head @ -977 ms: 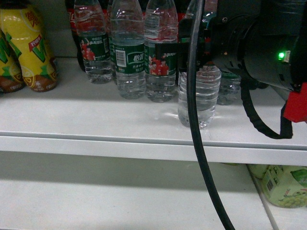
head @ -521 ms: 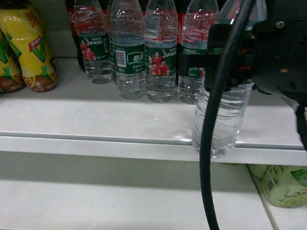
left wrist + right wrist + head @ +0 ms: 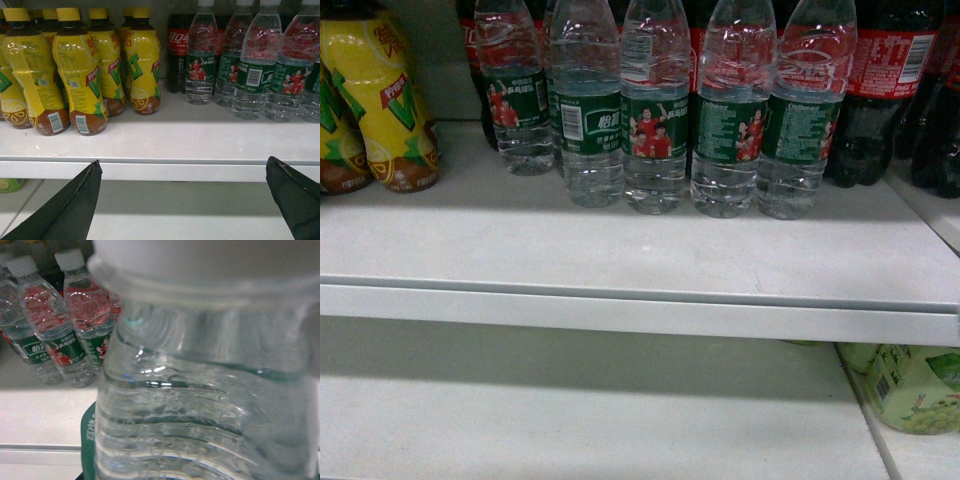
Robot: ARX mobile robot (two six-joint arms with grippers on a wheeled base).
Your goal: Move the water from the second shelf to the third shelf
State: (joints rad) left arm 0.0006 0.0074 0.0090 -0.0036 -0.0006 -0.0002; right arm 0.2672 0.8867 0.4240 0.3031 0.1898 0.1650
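We are no longer seeing our right arm in the head view, where a second ago it was pulling the clear ribbed plastic water bottle with the dark green label point(image 3: 210, 390) off the white metal shelf point(image 3: 620, 255). That bottle is now filling the right wrist view, so we are likely carrying it out toward the third shelf, though the right jaws are hidden and we cannot tell their grip. Our left gripper point(image 3: 185, 200) is waiting below the shelf edge, jaws wide apart.

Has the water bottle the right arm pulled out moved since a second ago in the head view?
Yes. It went right and forward past the shelf edge, out of head view; it now fills the right wrist view.
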